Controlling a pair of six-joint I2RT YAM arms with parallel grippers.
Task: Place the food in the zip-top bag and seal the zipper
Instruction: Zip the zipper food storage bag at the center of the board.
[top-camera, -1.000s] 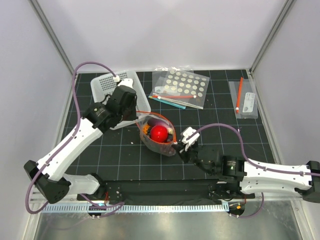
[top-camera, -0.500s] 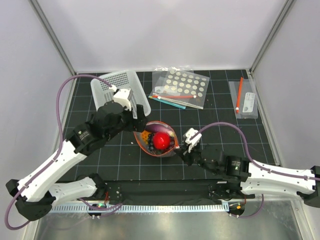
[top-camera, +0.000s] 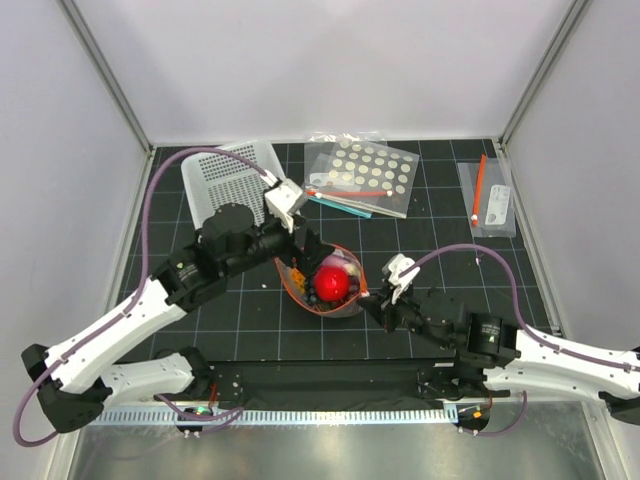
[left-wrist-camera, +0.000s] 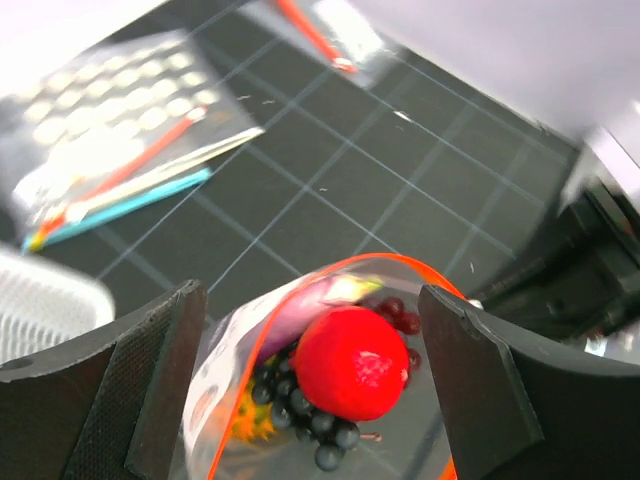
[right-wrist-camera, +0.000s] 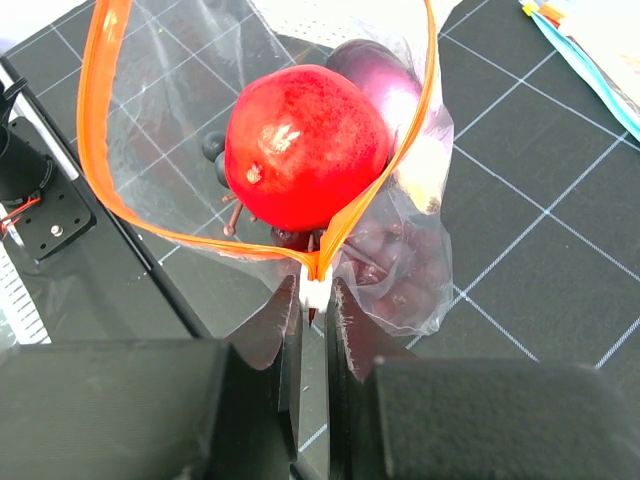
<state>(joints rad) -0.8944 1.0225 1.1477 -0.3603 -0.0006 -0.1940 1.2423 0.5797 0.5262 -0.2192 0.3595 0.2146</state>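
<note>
The zip-top bag (top-camera: 345, 300) stands open in the middle of the mat. Inside it lies the food: a red pomegranate (top-camera: 333, 283) on top, dark grapes (left-wrist-camera: 300, 410) and an orange pineapple (left-wrist-camera: 250, 425) below. Its orange zipper (right-wrist-camera: 100, 120) loops wide around the mouth. My left gripper (top-camera: 306, 252) hangs open above the bag's left rim, its fingers (left-wrist-camera: 150, 380) astride the mouth and holding nothing. My right gripper (right-wrist-camera: 315, 295) is shut on the white slider (right-wrist-camera: 314, 288) at the zipper's right end.
A white perforated basket (top-camera: 230, 175) lies at the back left. A larger clear bag with white dots (top-camera: 365, 170) sits behind the middle, and a small labelled bag (top-camera: 490, 200) at the back right. Cage walls close in the mat.
My left gripper has opened and let go of the bag's rim, and that arm has swung right over the bag. The bag and right gripper have shifted slightly right.
</note>
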